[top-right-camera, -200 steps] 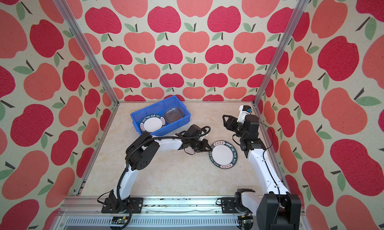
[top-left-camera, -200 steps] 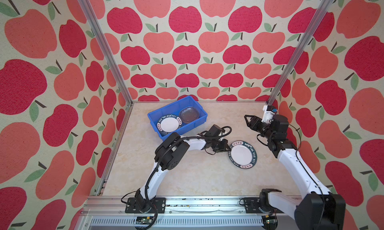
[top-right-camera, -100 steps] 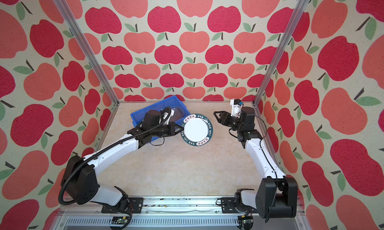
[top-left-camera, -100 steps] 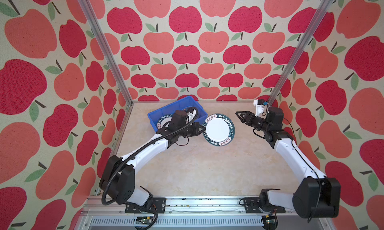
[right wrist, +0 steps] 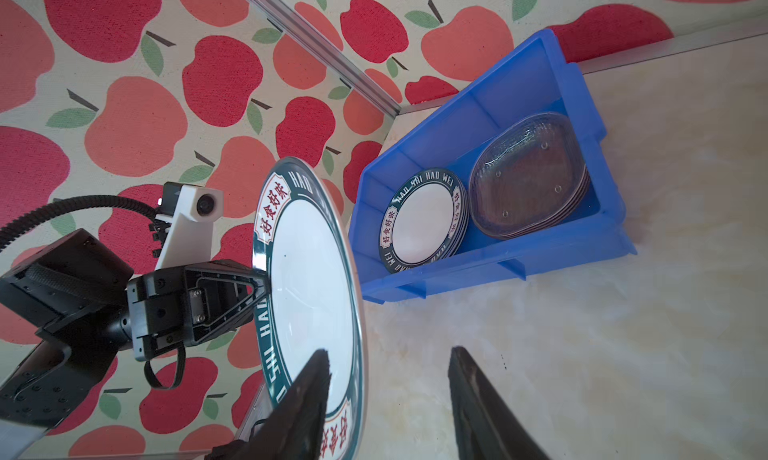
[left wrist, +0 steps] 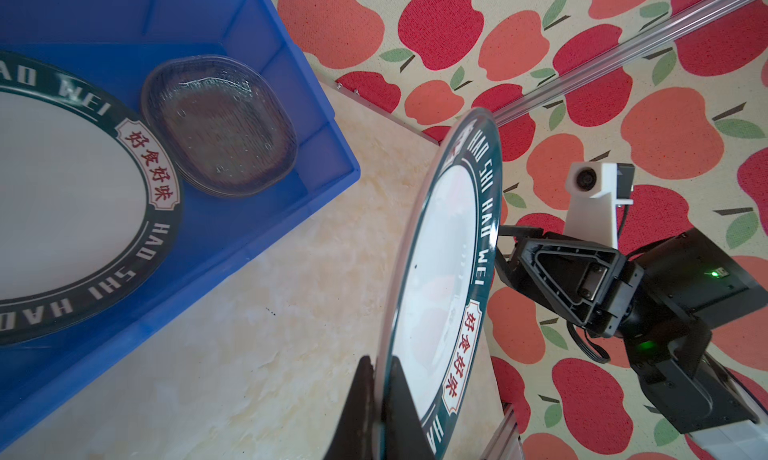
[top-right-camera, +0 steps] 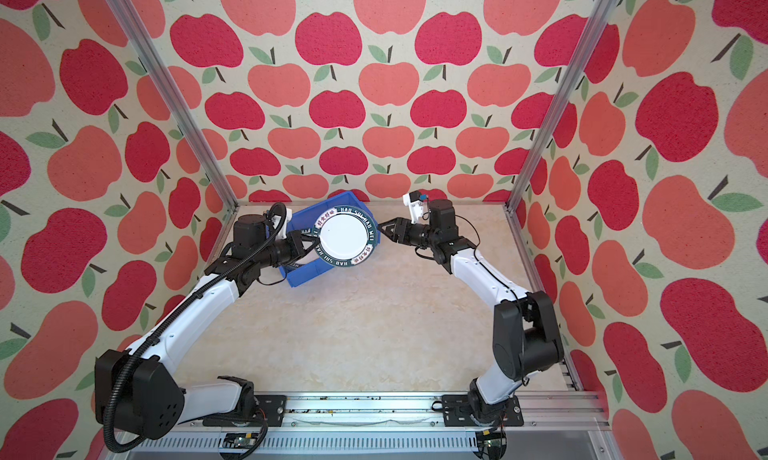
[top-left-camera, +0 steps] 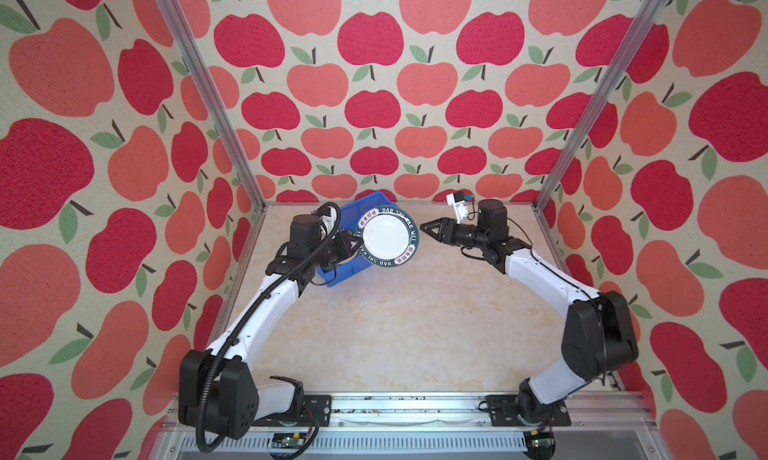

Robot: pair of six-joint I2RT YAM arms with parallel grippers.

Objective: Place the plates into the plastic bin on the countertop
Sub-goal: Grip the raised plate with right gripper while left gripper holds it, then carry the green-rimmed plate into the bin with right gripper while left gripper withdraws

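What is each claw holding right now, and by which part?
Left claw pinches the white lettered-rim plate by its rim edge. Right claw is open beside the opposite rim, holding nothing.

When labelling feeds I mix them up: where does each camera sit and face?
Both top views: above the front rail, looking down at the countertop; left arm, right arm whole.
Left wrist: on the left arm, looking past the left gripper, shut on a plate, toward bin and right gripper.
Right wrist: on the right arm, looking past the open right gripper at that plate, bin, left gripper.
Wrist views share plate and bin.
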